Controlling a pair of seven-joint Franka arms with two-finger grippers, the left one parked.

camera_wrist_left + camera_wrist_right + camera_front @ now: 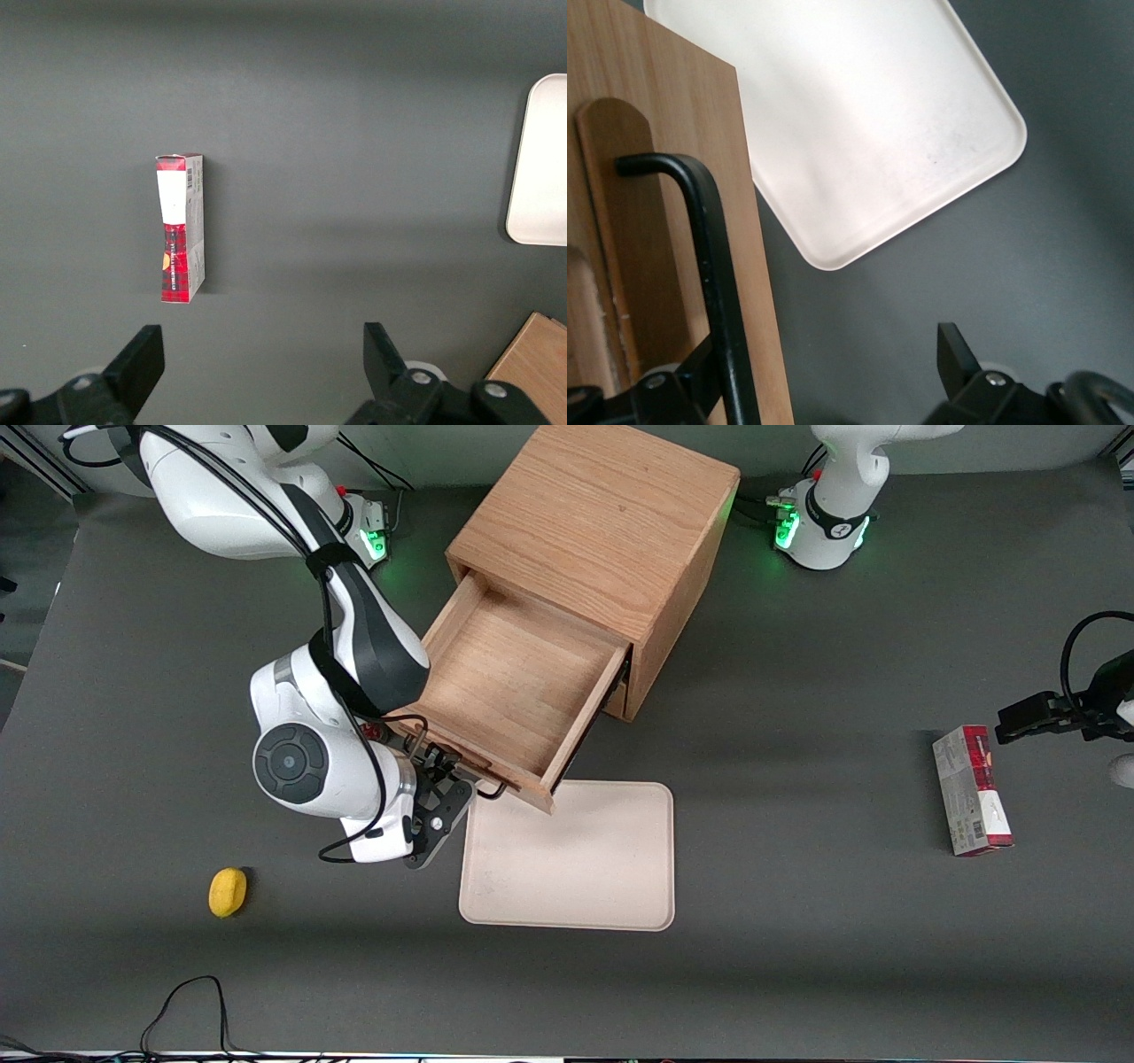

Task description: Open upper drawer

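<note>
The oak cabinet stands at the back middle of the table. Its upper drawer is pulled far out and shows an empty light-wood tray. The black wire bar handle is on the drawer's front panel and shows close up in the right wrist view. My right gripper is in front of the drawer, at the handle, and is open. One finger lies against the drawer front by the handle bar. The other finger hangs over bare table past the panel's edge. The bottom drawer is hidden beneath.
A cream tray lies on the table just in front of the open drawer, and shows in the right wrist view. A yellow lemon lies toward the working arm's end. A red carton lies toward the parked arm's end.
</note>
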